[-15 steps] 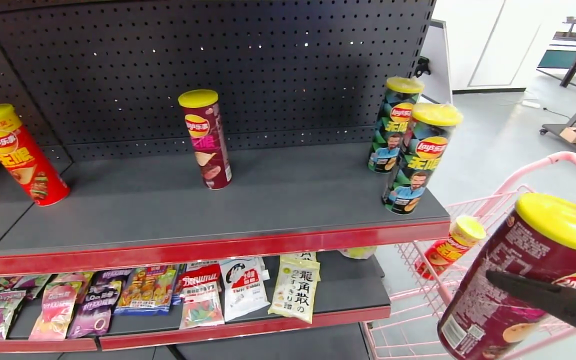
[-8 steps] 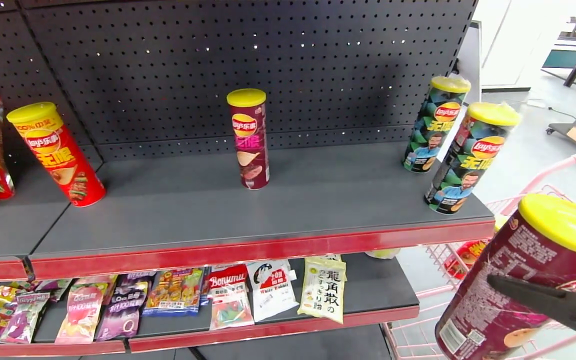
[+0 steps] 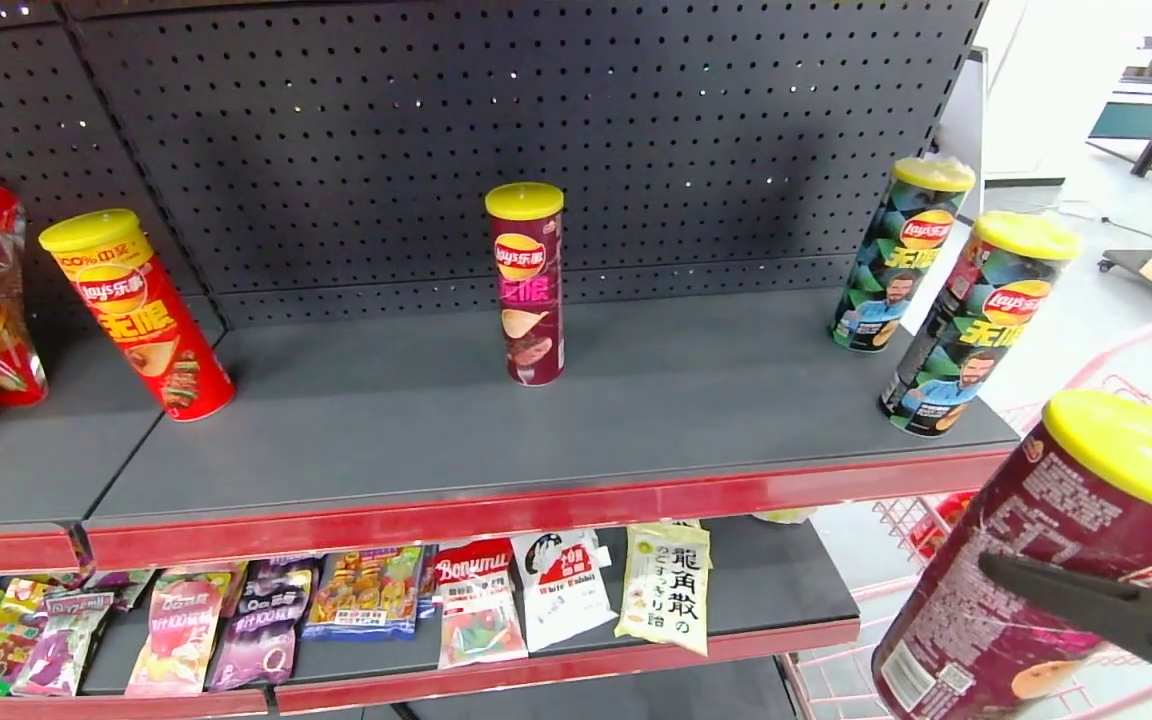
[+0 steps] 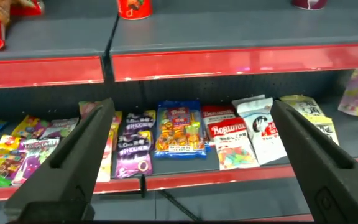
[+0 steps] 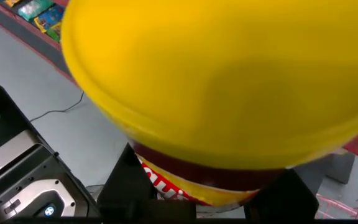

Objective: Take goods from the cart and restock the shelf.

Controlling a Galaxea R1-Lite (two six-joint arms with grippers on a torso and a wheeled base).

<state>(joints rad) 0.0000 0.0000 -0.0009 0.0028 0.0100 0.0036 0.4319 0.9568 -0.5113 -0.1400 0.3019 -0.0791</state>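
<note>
Right gripper (image 3: 1036, 590) closed on the held maroon can (image 3: 1026, 500), which hangs tilted, yellow lid up and outward, low at the robot's right above the pink cart (image 3: 1136, 335) and not yet over the upper shelf (image 3: 386, 440). The left gripper (image 4: 191, 106) is spread wide and empty, low in front of the lower shelf with its snack bags (image 3: 476, 600). The step in hand is judged to be carrying the can to the shelf. A matching maroon can (image 3: 526, 285) stands mid-shelf with bare board on both sides, so a spot just beside it suits best. To do this well, the can should be righted before it comes down and lifted above the red front lip (image 3: 536, 510). Its path should pass left of the two green cans (image 3: 976, 325) at the right end, the nearer of which stands close to the edge and would likely topple if brushed. The grip is best released only once the base sits flat.
</note>
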